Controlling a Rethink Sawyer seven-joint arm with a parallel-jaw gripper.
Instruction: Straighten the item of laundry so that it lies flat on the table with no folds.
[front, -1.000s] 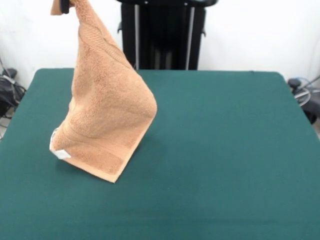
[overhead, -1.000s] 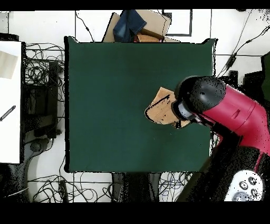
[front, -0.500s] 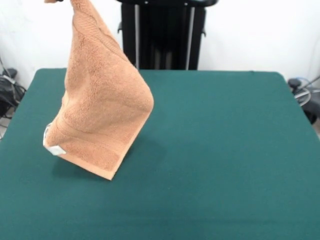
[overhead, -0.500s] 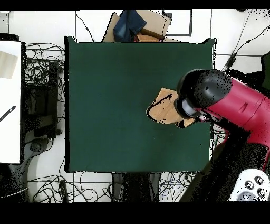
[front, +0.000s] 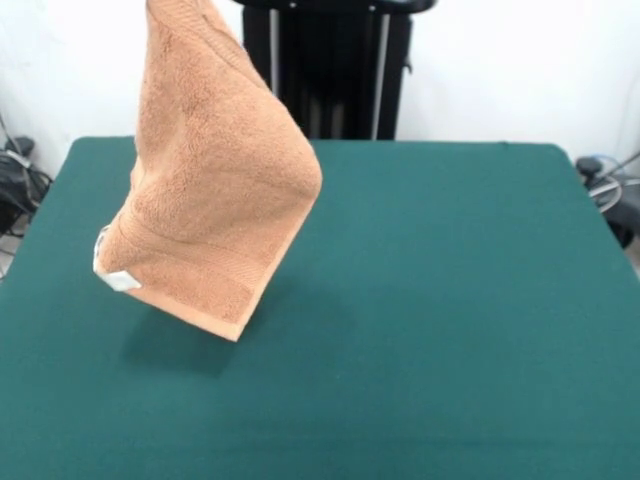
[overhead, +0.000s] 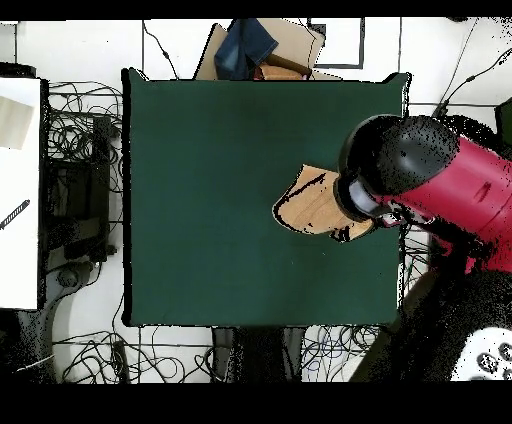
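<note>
The soft, light towel hangs above the worktop; grab its corners. The claw is closed, holding the towel by one corner.

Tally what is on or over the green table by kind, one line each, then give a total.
Towel, orange-tan, hanging above the table: 1
White tag on the towel's edge: 1
Robot arm, red and black, over the towel: 1
Total: 3
</note>
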